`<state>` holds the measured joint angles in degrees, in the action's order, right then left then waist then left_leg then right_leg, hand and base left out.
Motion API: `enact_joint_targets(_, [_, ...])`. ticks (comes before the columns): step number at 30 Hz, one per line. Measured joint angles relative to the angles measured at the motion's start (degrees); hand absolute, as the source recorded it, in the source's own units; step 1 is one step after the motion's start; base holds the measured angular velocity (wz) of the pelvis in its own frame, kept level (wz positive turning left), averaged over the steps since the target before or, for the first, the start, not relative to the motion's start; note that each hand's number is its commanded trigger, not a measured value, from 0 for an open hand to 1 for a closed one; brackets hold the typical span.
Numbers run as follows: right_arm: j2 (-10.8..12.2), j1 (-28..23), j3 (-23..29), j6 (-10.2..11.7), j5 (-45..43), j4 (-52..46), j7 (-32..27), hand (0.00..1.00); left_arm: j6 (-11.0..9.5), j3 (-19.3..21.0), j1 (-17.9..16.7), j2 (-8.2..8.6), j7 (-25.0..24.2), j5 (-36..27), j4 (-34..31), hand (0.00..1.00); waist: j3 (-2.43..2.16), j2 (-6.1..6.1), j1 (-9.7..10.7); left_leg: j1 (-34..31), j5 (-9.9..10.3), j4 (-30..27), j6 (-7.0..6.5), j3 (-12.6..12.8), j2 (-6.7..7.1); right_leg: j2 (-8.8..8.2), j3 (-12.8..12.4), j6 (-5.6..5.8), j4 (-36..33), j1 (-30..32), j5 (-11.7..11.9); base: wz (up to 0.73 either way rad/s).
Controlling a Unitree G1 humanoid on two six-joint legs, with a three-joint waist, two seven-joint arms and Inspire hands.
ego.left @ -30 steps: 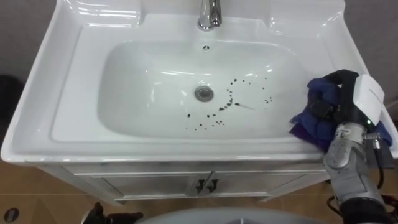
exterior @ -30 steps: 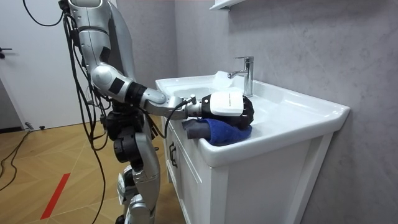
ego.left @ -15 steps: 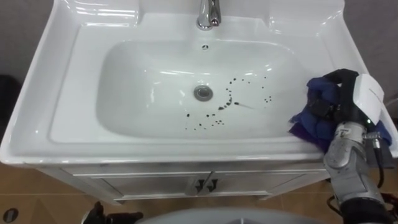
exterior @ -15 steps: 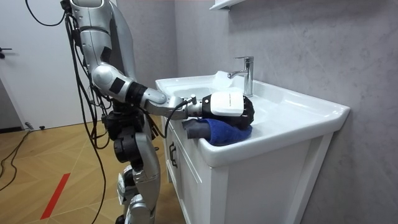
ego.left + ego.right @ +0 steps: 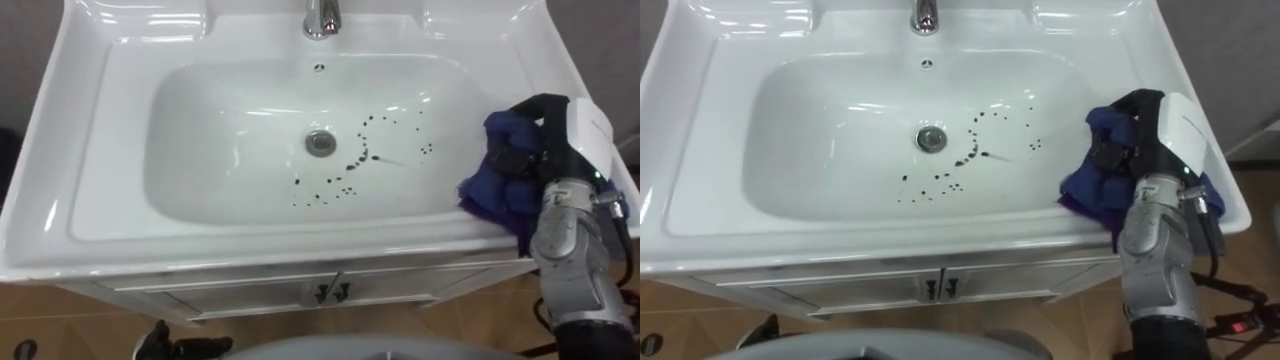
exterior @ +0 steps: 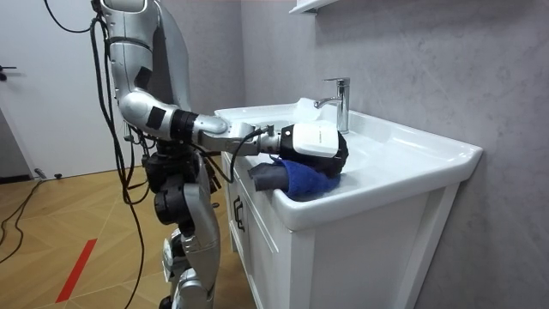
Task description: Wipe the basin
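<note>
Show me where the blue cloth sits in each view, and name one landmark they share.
Left eye view: blue cloth on the right rim of the basin, under the right hand.
Right eye view: blue cloth on the same right rim.
Room view: blue cloth on the basin's near edge, under the hand.
Shared landmark: the faucet, top centre in both eye views, upright behind the hand in the room view.

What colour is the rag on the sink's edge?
The rag is dark blue, clearest in the left eye view.
</note>
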<state>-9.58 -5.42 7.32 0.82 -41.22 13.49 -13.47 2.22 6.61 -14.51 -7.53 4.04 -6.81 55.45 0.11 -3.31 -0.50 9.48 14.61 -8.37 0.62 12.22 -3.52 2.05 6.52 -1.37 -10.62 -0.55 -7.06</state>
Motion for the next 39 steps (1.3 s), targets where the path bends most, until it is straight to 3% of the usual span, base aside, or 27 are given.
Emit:
enact_joint_targets(16, [-0.3,1.85,-0.45,-0.89,0.4,-5.57,3.97,1.0,-1.1,0.2,1.4,-1.25,-2.37,0.09,3.57,0.0,-0.07,-1.62,0.07,-0.7,-0.01,0.01,0.01,-0.2,0.01,0.01,0.12,0.0,0.01,0.84,0.0,-0.01])
enact_joint_targets(29, [-0.66,4.68,-1.67,-0.91,-0.18,-6.23,4.28,1.0,-1.94,0.0,1.6,-1.27,-2.14,0.38,4.26,0.0,0.07,-1.35,-0.1,-1.58,-0.01,-0.21,0.01,-0.75,-0.02,-0.06,0.77,-0.07,-0.11,1.36,0.07,0.02])
enact_joint_targets(32, [-1.88,5.7,-2.23,-0.91,-1.06,-6.35,4.28,1.0,-2.21,0.01,1.89,-1.27,-2.18,0.75,4.57,0.0,0.07,-1.34,-0.52,-1.67,-0.01,-0.26,0.01,-1.3,-0.03,-0.07,0.99,-0.08,-0.11,1.33,0.08,0.04])
enact_joint_targets(34, [-4.08,6.26,-4.16,-0.93,-2.5,-6.69,4.67,1.0,-2.58,0.01,2.9,-1.26,-1.99,0.71,6.29,0.0,0.06,-1.38,-1.42,-1.68,-0.01,-0.26,0.01,-1.44,-0.03,-0.05,1.04,-0.08,-0.11,1.33,0.08,0.0])
enact_joint_targets(39, [-4.39,7.6,-5.8,-1.0,-4.02,-7.74,5.57,1.0,-2.65,0.08,3.19,-1.27,-1.76,0.73,6.37,0.0,0.11,-1.88,-2.16,-1.73,-0.01,-0.26,0.01,-1.47,-0.08,-0.05,1.32,-0.1,-0.09,1.23,0.09,0.03])
